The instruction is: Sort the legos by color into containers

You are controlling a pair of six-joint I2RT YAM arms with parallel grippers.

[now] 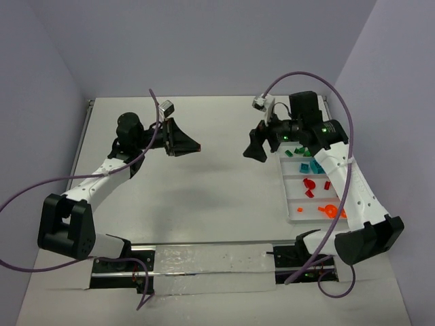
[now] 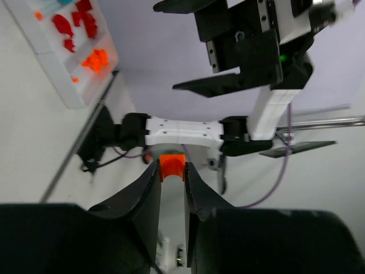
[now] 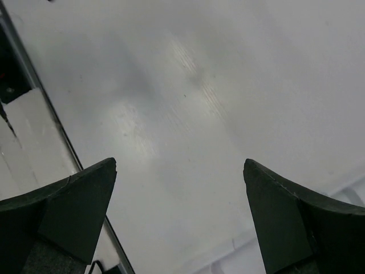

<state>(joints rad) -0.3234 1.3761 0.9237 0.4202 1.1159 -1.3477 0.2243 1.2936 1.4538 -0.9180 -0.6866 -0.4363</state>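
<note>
- My left hand (image 1: 192, 144) (image 2: 172, 178) is narrowed almost shut on a single orange lego (image 2: 171, 166), pinched right at the tips of the two black fingers (image 2: 147, 194).
- That hand is raised above the surface (image 1: 217, 197), over its far left part, and points across toward my other arm.
- My right hand (image 1: 254, 147) (image 3: 179, 171) stands spread wide with nothing between its fingers (image 3: 85, 188). Its own camera shows only bare surface (image 3: 188, 85) below the gap.
- From above, the right hand hangs just beside the far left corner of the tray (image 1: 290, 204), on its left side, and touches neither the tray nor any brick.
- From the left wrist, the right hand (image 2: 183, 47) faces me with its fingers well apart, higher in the view than the held brick.
- The tray lies along the right side of the surface, and my right arm reaches over its right edge.
- Sorted pieces lie in it by compartment: green legos (image 1: 289, 153) at the far end, then teal legos (image 1: 315, 165), then red legos (image 1: 308, 183), and orange legos (image 1: 329, 210) nearest my base.
- The left wrist view catches the tray (image 2: 57, 68) at its upper left, with the red legos (image 2: 71, 25) and the orange legos (image 2: 94, 60) inside; some teal shows at the top edge, and the green legos are cut off there.
- The held orange lego is well apart from the tray.
</note>
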